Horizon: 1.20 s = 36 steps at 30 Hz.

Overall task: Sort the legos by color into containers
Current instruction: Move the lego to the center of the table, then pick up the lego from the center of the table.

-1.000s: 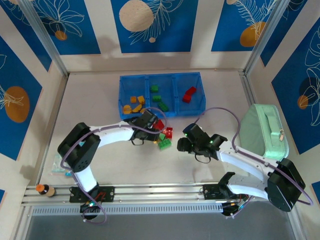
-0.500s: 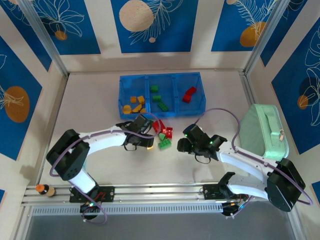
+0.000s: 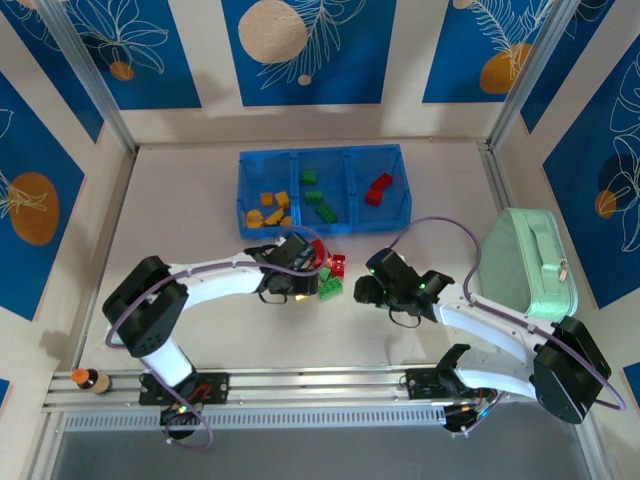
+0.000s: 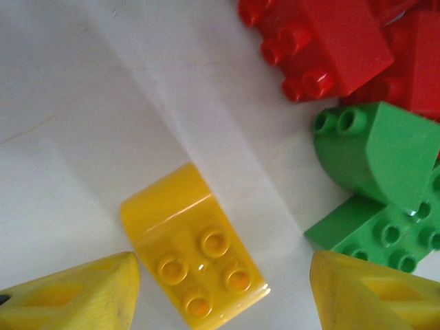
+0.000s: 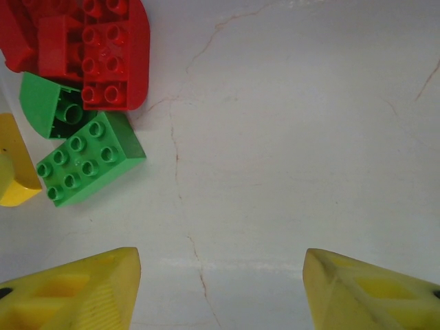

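Pale counter (image 3: pixel 200 200) underneath. At its right edge, a mint-green case (image 3: pixel 525 265). Toward the far edge, the blue tray (image 3: pixel 320 151) — orange-yellow, green and red legos each in a separate compartment. Mid-counter, left fingers (image 4: pixel 69 292) apart, straddling a yellow brick (image 4: pixel 192 275) — crowded by a loose heap (image 3: pixel 330 287) of red and green legos just beside. Right fingers (image 5: pixel 75 289) apart over bare counter. Small bottle (image 3: pixel 88 379) at the near left corner.

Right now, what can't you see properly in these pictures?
- Top view: the left claw covers part of the loose legos, so their count is unclear.
- Left wrist view: the red legos are cut off by the top edge, the green legos by the right edge.
- Right wrist view: a yellow shape is cut off by the left edge; lego or claw tip, unclear.
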Each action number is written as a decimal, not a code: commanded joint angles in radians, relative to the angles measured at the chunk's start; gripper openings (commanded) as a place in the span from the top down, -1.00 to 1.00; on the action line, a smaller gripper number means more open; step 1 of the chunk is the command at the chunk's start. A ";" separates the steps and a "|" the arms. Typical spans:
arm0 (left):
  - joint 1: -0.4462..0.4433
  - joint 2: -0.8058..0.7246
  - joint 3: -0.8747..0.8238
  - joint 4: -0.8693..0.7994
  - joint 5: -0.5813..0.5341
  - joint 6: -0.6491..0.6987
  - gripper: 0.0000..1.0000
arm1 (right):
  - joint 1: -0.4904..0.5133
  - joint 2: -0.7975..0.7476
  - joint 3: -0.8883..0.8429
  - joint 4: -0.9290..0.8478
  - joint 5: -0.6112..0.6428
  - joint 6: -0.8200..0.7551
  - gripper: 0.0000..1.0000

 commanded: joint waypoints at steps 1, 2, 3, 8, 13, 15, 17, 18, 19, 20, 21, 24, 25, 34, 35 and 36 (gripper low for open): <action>-0.012 0.050 0.030 -0.028 -0.023 -0.031 -0.29 | 0.000 -0.025 -0.015 -0.006 0.001 0.016 -0.29; -0.012 0.056 0.029 -0.028 -0.026 -0.032 -0.27 | 0.000 -0.030 -0.016 -0.011 0.005 0.015 -0.29; -0.012 0.061 0.029 -0.030 -0.027 -0.033 -0.26 | 0.000 -0.035 -0.018 -0.014 0.008 0.015 -0.29; -0.018 0.086 0.035 -0.057 -0.045 -0.017 -0.14 | -0.010 -0.064 -0.036 -0.018 0.011 0.014 -0.29; -0.022 0.094 0.042 -0.073 -0.059 0.011 0.14 | -0.014 -0.075 -0.043 -0.018 0.011 0.016 -0.29; -0.022 0.096 0.050 -0.087 -0.073 0.024 0.23 | -0.014 -0.075 -0.041 -0.019 0.011 0.016 -0.28; -0.022 0.094 0.062 -0.107 -0.087 0.037 0.28 | -0.015 -0.078 -0.041 -0.022 0.011 0.016 -0.28; -0.022 0.093 0.065 -0.113 -0.091 0.041 0.28 | -0.016 -0.079 -0.041 -0.022 0.013 0.016 -0.28; -0.022 0.088 0.065 -0.116 -0.096 0.048 0.29 | -0.015 -0.080 -0.041 -0.022 0.015 0.015 -0.28; -0.022 0.084 0.067 -0.118 -0.099 0.051 0.30 | -0.016 -0.081 -0.041 -0.023 0.015 0.015 -0.28; -0.021 0.079 0.067 -0.120 -0.104 0.054 0.32 | -0.017 -0.082 -0.042 -0.024 0.016 0.016 -0.28; -0.022 0.063 0.073 -0.132 -0.116 0.063 0.34 | -0.019 -0.082 -0.041 -0.023 0.016 0.016 -0.28; -0.021 0.053 0.076 -0.136 -0.121 0.069 0.35 | -0.018 -0.082 -0.041 -0.024 0.017 0.014 -0.28; 0.142 -0.096 0.106 -0.145 -0.075 0.159 0.34 | -0.032 -0.096 -0.035 -0.033 0.016 0.004 -0.26; 0.167 -0.105 0.121 -0.156 -0.076 0.174 0.34 | -0.034 -0.097 -0.036 -0.031 0.015 0.003 -0.26; 0.196 -0.115 0.142 -0.167 -0.078 0.192 0.33 | -0.035 -0.096 -0.039 -0.029 0.010 0.003 -0.26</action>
